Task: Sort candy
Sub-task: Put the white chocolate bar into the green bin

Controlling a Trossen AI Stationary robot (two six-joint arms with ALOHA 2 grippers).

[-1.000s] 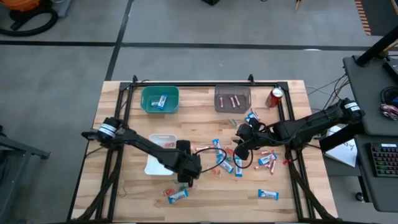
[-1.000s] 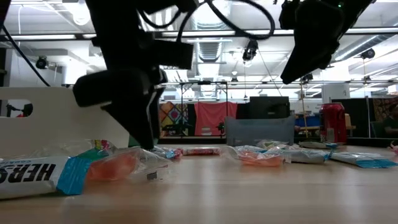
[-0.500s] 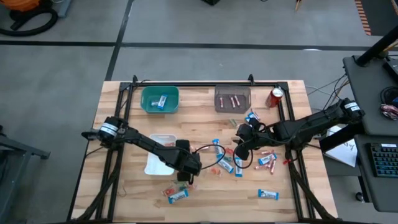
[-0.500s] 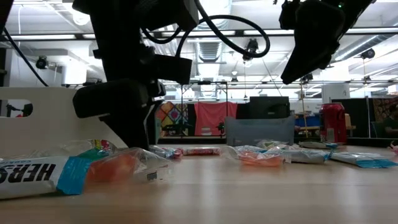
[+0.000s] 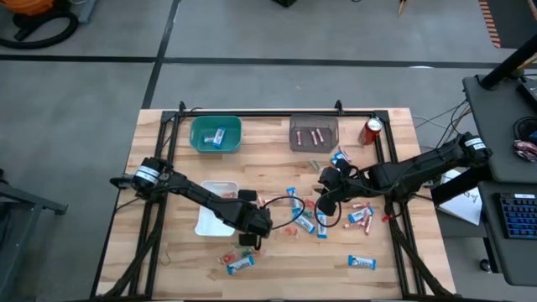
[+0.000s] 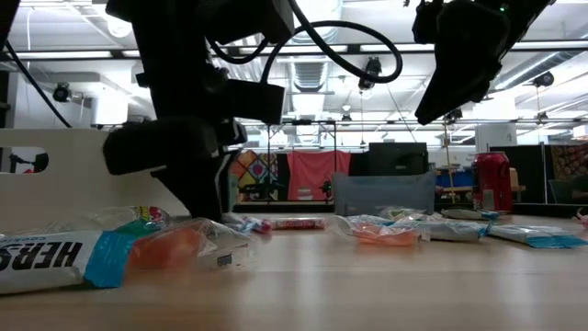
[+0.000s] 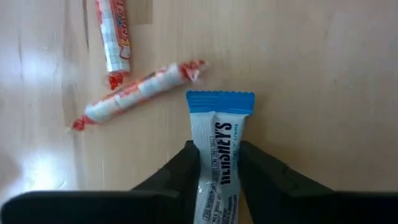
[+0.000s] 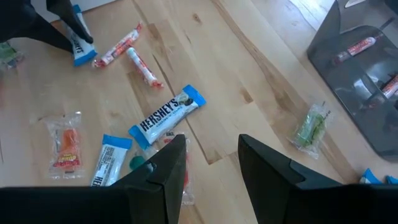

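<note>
On the wooden table, my left gripper pinches a blue-and-white bar near the front middle. My right gripper hangs open over scattered candy. Two pink sticks lie just beside my bar, apart from it.

The mini bar between the dark fingers of the left gripper is white with a blue crimped end and dark lettering; the two roll sweets beside it are white with red twisted ends and red-orange print. On the pale wooden table stand a teal bin, a grey bin holding pink sticks, a white tray and a red can. Near the right gripper lie a blue-and-white bar, an orange piece in clear wrap and a green piece
</note>
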